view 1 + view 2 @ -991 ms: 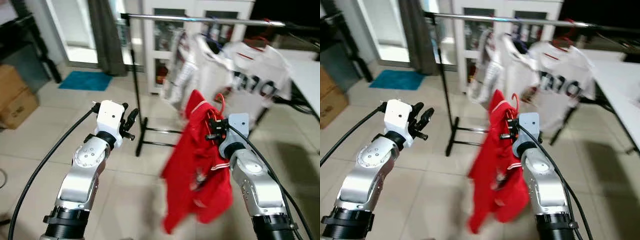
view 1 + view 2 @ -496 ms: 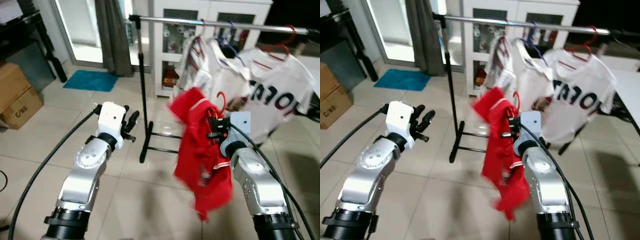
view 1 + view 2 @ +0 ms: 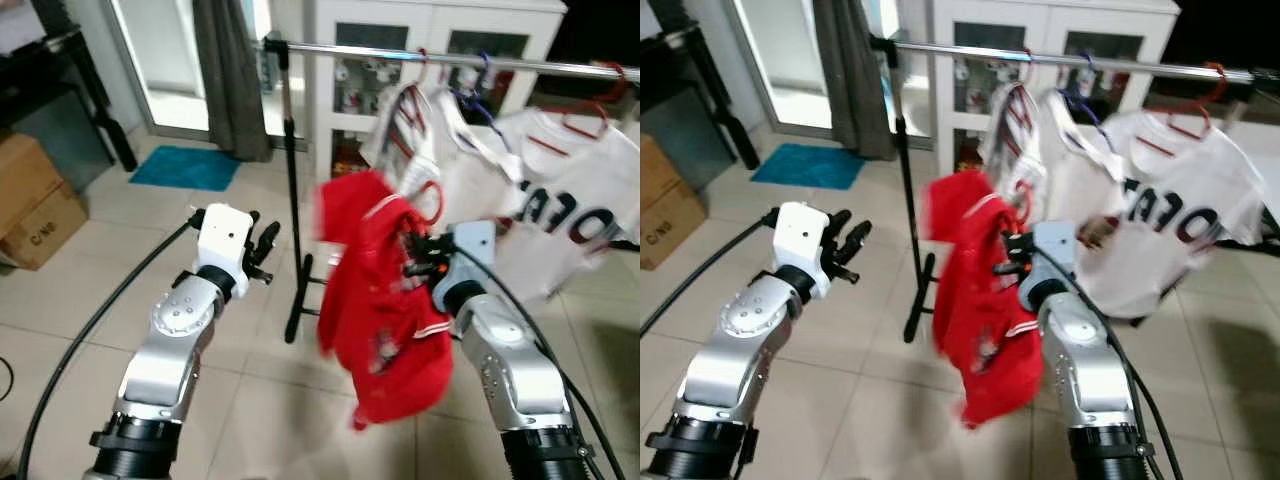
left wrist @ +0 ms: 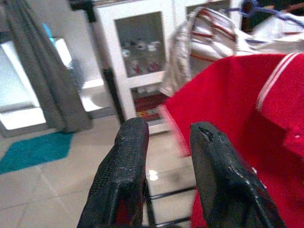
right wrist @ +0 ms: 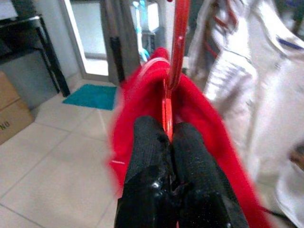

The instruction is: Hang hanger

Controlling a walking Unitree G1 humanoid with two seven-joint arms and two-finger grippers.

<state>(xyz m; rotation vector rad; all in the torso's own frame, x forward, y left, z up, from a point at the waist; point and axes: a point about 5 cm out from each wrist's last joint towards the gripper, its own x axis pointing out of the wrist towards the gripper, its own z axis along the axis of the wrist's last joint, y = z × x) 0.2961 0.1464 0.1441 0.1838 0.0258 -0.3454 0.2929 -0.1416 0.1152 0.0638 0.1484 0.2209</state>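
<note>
Above & beyond the right gripper runs the clothes rail, a thin shiny metal bar on a black upright, w/ white printed jerseys bunched along it past the gripper's far side. Risk: the hook meets that crowded stretch & snags a jersey or misses the bar, esp. w/ the load swinging (shirt is blurred).

Draped below & to the inner side of the gripper: red shirt, soft, limp, white piping, heavy enough to drag the hanger askew.

Right gripper's fingers are pinched tight on the red hanger, a thin smooth rod; it could twist or slip.

Left gripper, textured black pads, is parted & empty, well apart from the load.
</note>
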